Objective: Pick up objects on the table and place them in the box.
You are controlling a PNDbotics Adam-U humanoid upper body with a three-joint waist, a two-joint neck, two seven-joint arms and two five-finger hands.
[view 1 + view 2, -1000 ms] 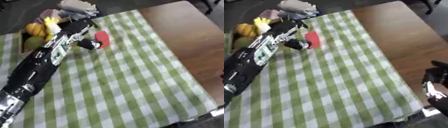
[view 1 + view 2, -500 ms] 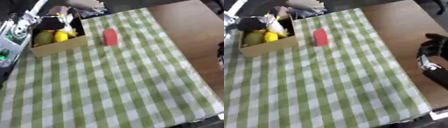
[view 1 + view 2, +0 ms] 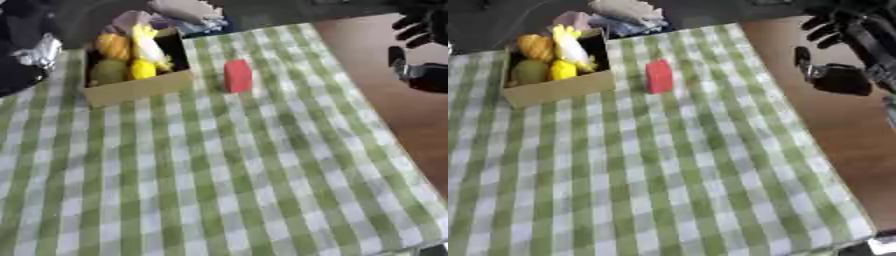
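A cardboard box point(image 3: 560, 86) stands at the far left of the checked cloth, holding yellow, orange and green fruit-like items point(image 3: 551, 56). A red block point(image 3: 658, 76) stands upright on the cloth just right of the box. My right hand point(image 3: 839, 55) hovers over the bare wood at the far right, fingers spread and holding nothing, well apart from the block. My left arm point(image 3: 31, 57) shows only as a black and silver shape at the left edge beside the box, its hand not made out.
The green checked cloth point(image 3: 227, 170) covers most of the table. Bare brown wood point(image 3: 842, 130) runs down the right side. A heap of grey and pink fabric point(image 3: 179, 11) lies behind the box at the far edge.
My left arm has pulled back from the box to the left edge. My right hand has risen along the right side toward the far end. The view itself has also shifted.
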